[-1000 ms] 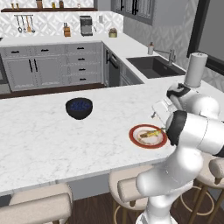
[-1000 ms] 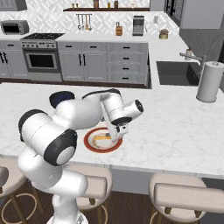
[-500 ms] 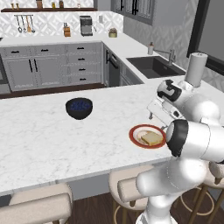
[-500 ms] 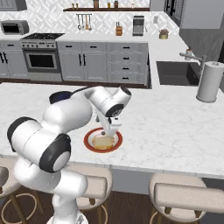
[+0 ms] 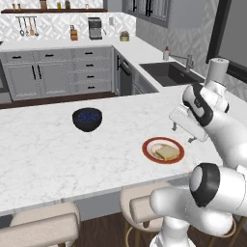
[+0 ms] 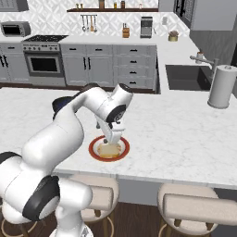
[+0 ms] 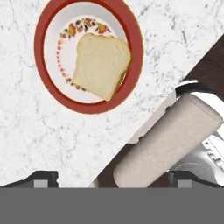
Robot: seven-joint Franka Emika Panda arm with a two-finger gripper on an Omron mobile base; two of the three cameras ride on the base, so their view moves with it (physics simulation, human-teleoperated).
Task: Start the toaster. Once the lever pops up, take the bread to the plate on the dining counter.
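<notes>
The bread [image 7: 101,65] lies flat on the red-rimmed plate [image 7: 41,83], which sits on the white marble dining counter [image 7: 43,140] near its front edge. My gripper [image 7: 113,177] hangs above the plate, open, with nothing between its fingers. From the left base view the gripper [image 5: 184,133] is over the right side of the plate [image 5: 147,144] and the bread [image 5: 166,152]. The right base view has the gripper [image 6: 112,138] just above the bread [image 6: 109,149] and plate [image 6: 92,150]. The toaster and its lever are out of view.
A dark blue-black bowl [image 5: 87,118] stands on the counter [image 5: 48,159] left of the plate. Beige stools [image 7: 168,140] line the counter's front edge. A paper towel roll [image 6: 221,86] and the sink [image 6: 185,76] are at the far right.
My gripper has risen off the plate, and the arm has folded back over it. The bread stays lying on the plate.
</notes>
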